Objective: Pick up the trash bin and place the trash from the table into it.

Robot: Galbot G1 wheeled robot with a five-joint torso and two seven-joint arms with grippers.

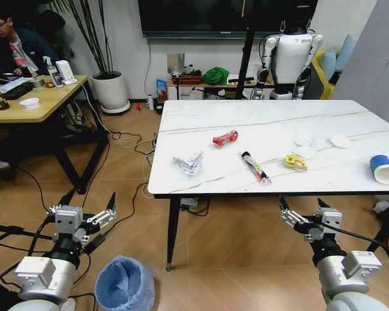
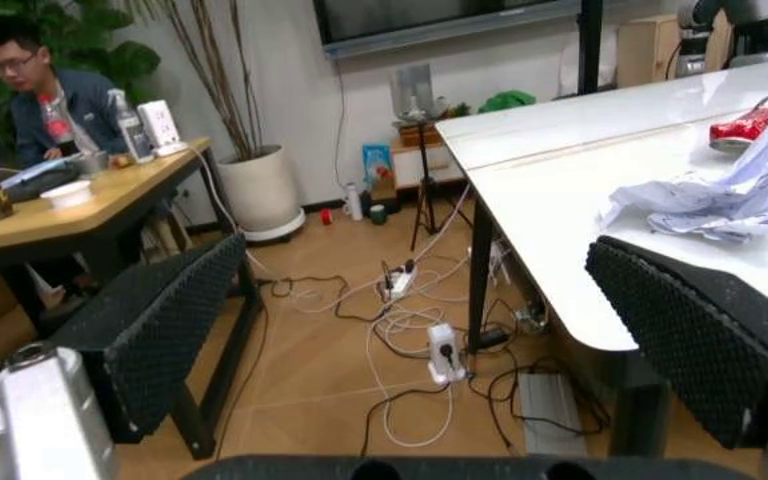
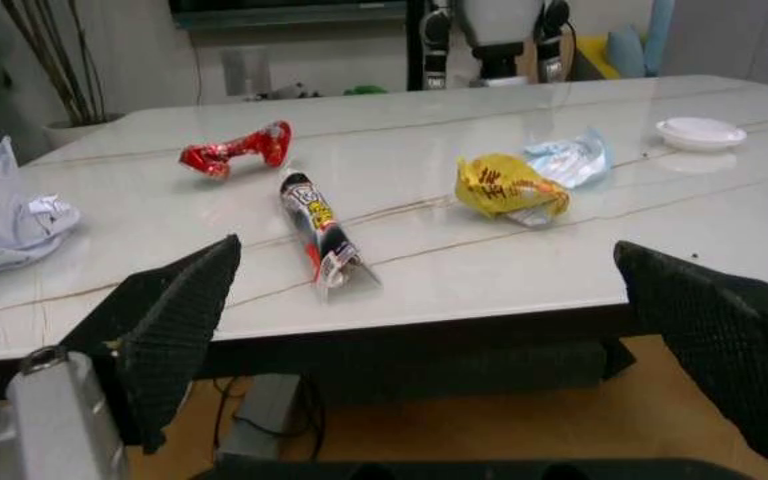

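Table (image 1: 272,123): white marble-look top, litter spread across it | trash bin (image 1: 124,284): on floor by table's near-left leg, wrinkled light blue liner, just right of left gripper (image 1: 83,214); rim is best approached from above | 2 grippers held spread wide, empty; right gripper (image 1: 303,214) below table edge | red wrapper (image 1: 225,137), stick pack (image 1: 255,167) untouched.

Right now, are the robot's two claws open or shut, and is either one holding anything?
Left gripper: open, holding nothing, high over the floor near the trash bin.
Right gripper: open, holding nothing, in front of the table.
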